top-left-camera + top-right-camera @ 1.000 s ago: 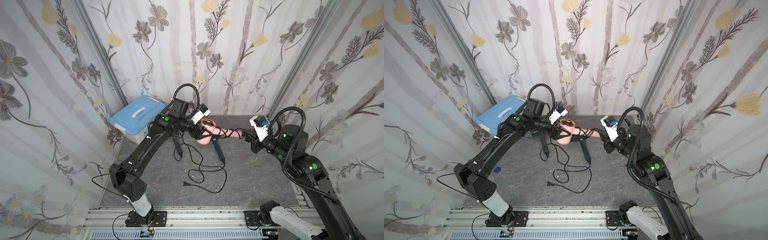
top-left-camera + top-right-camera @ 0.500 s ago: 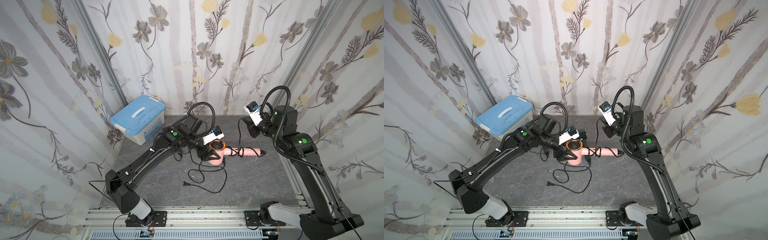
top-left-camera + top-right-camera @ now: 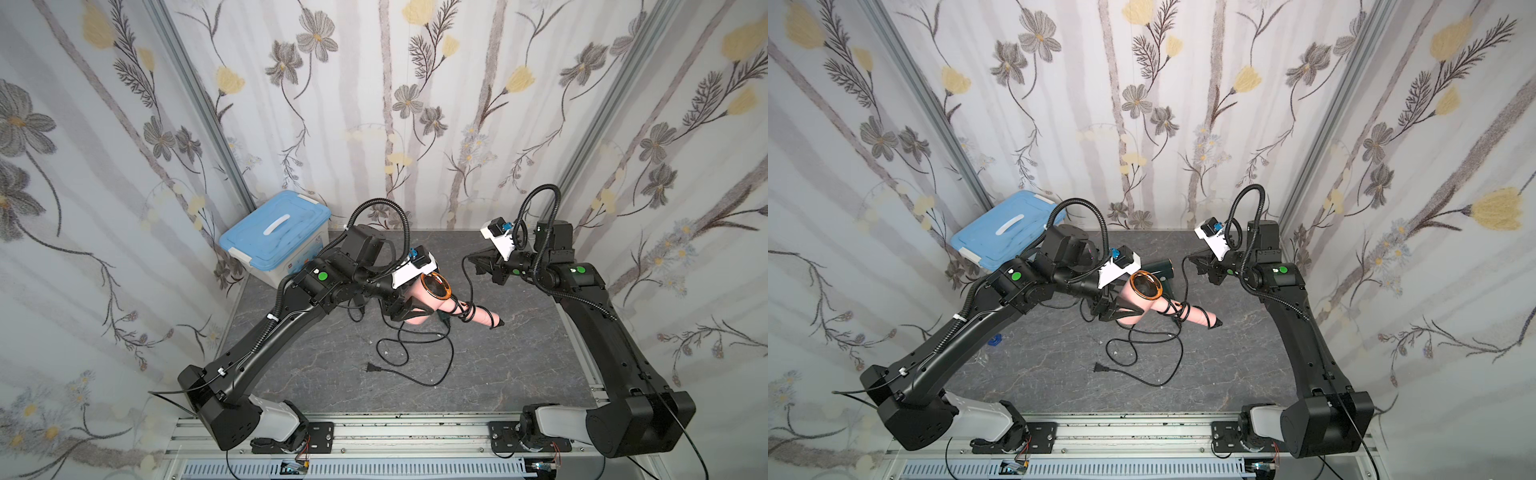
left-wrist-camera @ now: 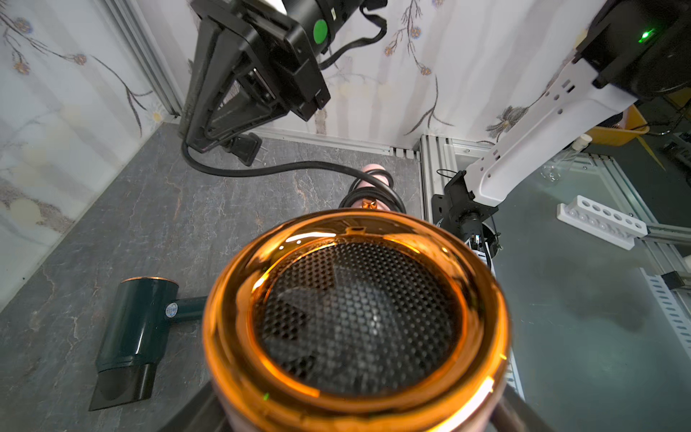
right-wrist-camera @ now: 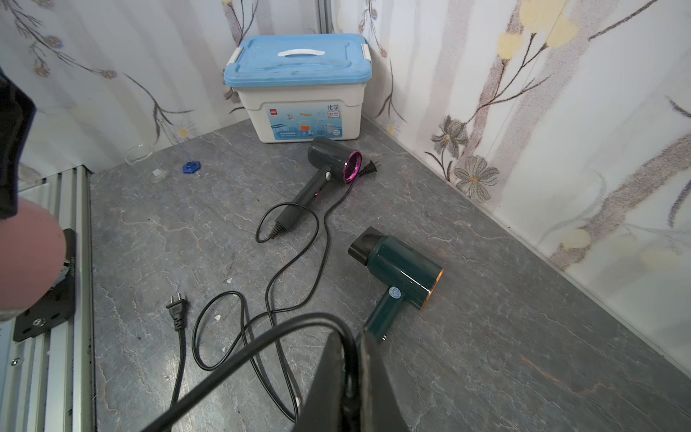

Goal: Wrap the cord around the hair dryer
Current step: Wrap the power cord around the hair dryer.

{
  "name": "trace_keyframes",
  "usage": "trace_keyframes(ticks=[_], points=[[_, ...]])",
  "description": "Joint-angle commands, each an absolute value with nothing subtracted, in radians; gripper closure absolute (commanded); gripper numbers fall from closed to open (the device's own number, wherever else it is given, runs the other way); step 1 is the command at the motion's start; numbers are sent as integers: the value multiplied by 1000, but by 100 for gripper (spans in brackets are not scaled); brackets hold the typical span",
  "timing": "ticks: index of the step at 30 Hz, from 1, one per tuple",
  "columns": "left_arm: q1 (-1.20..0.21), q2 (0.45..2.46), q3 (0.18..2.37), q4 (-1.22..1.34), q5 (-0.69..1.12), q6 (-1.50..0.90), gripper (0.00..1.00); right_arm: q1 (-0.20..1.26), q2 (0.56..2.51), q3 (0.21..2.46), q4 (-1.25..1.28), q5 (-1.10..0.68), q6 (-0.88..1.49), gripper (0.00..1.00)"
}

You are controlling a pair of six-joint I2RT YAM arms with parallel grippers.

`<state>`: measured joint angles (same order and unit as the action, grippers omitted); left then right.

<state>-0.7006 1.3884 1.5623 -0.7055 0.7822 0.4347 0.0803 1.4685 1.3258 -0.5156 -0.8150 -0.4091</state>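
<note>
My left gripper (image 3: 409, 309) is shut on the body of the pink hair dryer (image 3: 426, 297), holding it above the table with its gold-ringed grille (image 4: 355, 318) facing the wrist camera. The black cord (image 3: 468, 286) is looped several times round the pink handle (image 3: 1187, 313). From there it rises to my right gripper (image 3: 471, 259), which is shut on the cord (image 5: 239, 348) near the back of the table. The cord ends in a plug just past that gripper; the loose loops (image 3: 1154, 353) on the grey table are the other dryers' cords.
A dark green hair dryer (image 5: 404, 273) lies just behind the pink one. A dark grey hair dryer with a magenta ring (image 5: 329, 161) lies near the blue-lidded box (image 3: 276, 235) in the back left corner. A small blue piece (image 3: 994, 340) lies at the table's left edge.
The left arm has carried the pink dryer toward my base and to the right. The right gripper has left the handle's end and moved up and back with the cord.
</note>
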Motion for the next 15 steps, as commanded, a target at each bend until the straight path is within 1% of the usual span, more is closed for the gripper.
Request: trace_keyframes(ticks=[1,6,11,14,15], points=[[-652,1361,1535,-558,963,389,100,68,1477,1311,-419,-950,-412,100],[-599,1364,1518,-469,1048,308,100,65,1492,1287,-405,-1005,-397,100],[-564,1367,1482,-357,1112,205,100,65,1493,1218,-335,-1057,-355,100],[-534,1368,1460,-254,1147,117,100,65,1496,1181,-291,-1087,-330,100],[-522,1369,1423,-207,1159,75,100,64,1500,1170,-274,-1101,-319,100]])
